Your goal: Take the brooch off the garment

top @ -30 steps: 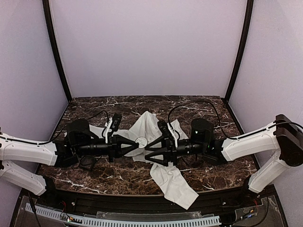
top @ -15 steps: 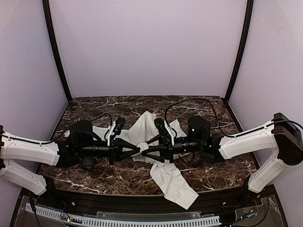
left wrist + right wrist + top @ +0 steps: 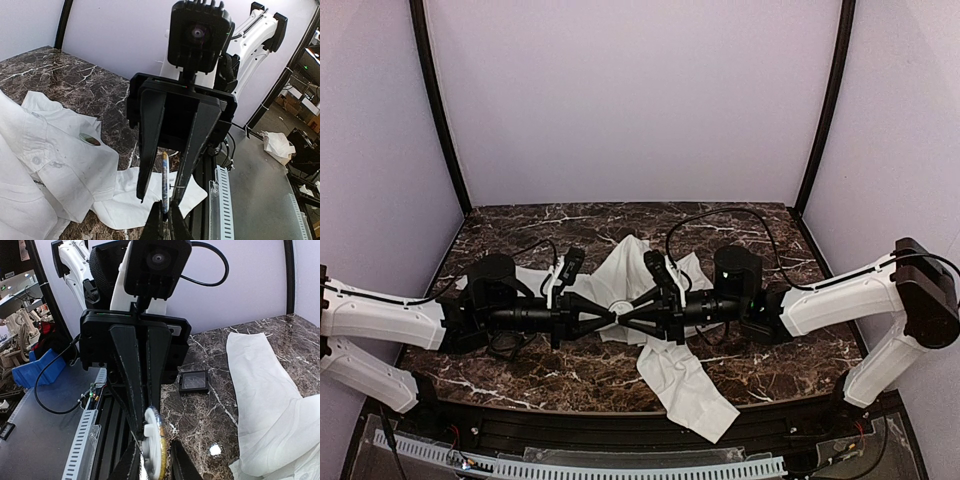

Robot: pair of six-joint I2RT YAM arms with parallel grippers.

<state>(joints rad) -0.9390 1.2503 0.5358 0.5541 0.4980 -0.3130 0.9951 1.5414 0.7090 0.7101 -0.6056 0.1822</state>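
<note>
Top external view shows a dark brown marble table (image 3: 520,225) with a crumpled white button-up shirt (image 3: 690,390) spread across its middle. Above the shirt, the black left gripper (image 3: 610,308) is clamped onto the flat faces of the small round pale brooch with a yellowish rim (image 3: 618,304). The black right gripper (image 3: 628,312) faces it tip to tip, its fingers spread on either side of the brooch without touching it. In the wrist views the brooch sits clear of the cloth.
</note>
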